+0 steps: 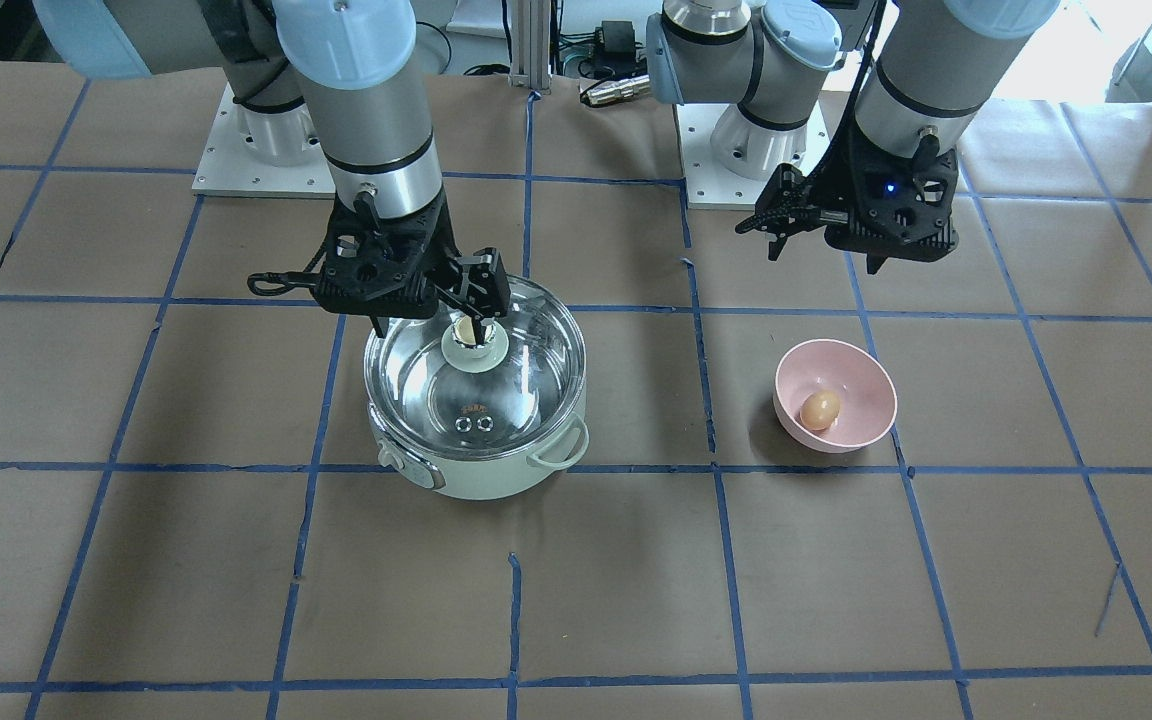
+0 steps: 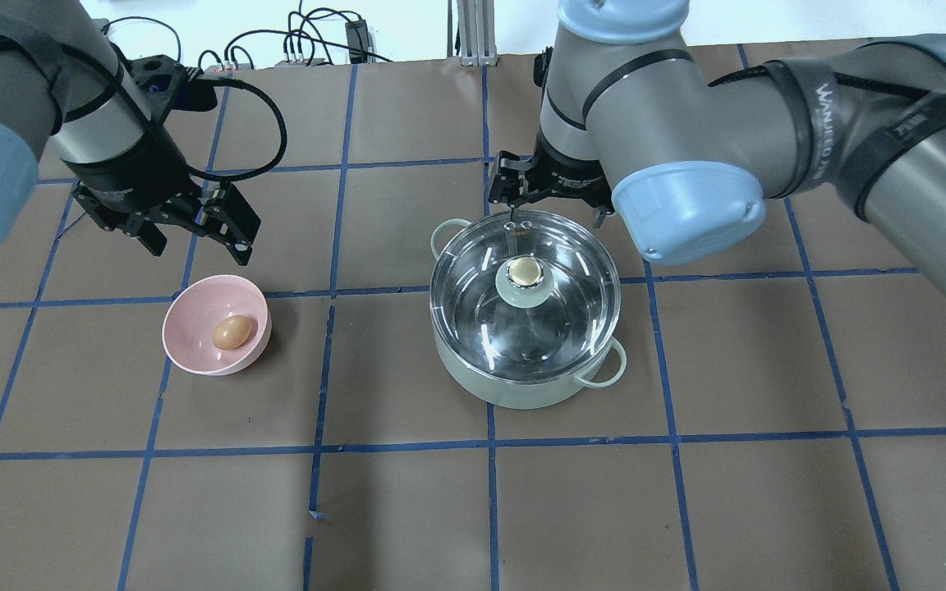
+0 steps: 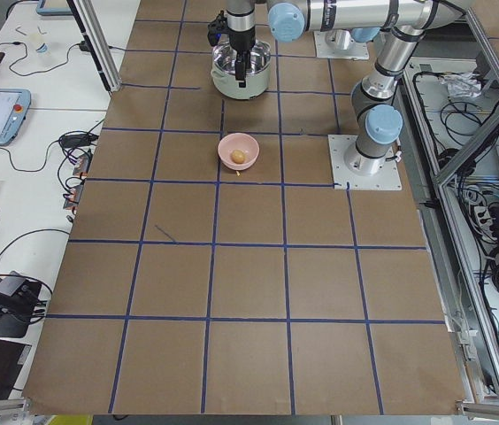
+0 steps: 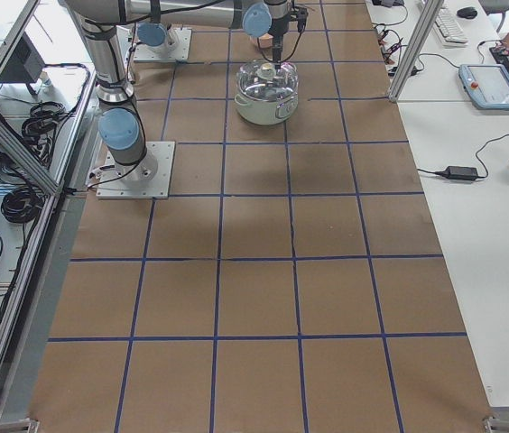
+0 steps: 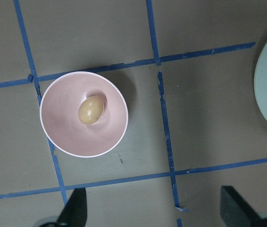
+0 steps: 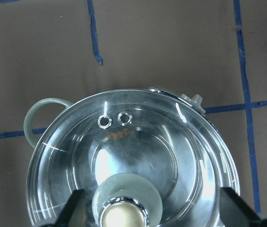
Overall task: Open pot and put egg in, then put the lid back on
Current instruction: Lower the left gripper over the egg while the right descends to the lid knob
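In the right wrist view, your right gripper (image 6: 157, 210) is wide open just above the pot (image 6: 34, 120). One finger shows at each lower corner. The beige knob (image 6: 124, 215) of the lid (image 6: 171, 142) stands between them, nearer to one finger than to the other, and nothing touches it. The glass lid sits closed on the pot.

In the left wrist view, the left gripper (image 5: 155, 210) is open too and holds nothing. Under it you see the pink bowl (image 5: 67, 137) with the egg (image 5: 91, 110) lying inside. The pale edge of the pot only cuts into the side of this view.

In the overhead view, the bowl stands well apart from the pot, on the robot's left of it. The left gripper hangs high up near the bowl.

The front-facing view agrees: the right fingers reach down beside the knob (how low exactly, I cannot tell).

The two side views are too small to add anything.

So I judge you are at the first step, opening the pot. The next move probably calls for centring the jaws on the knob, closing firmly and lifting straight up. The glass dome may swing on a small round knob. Then the lid needs a place away from the bowl.
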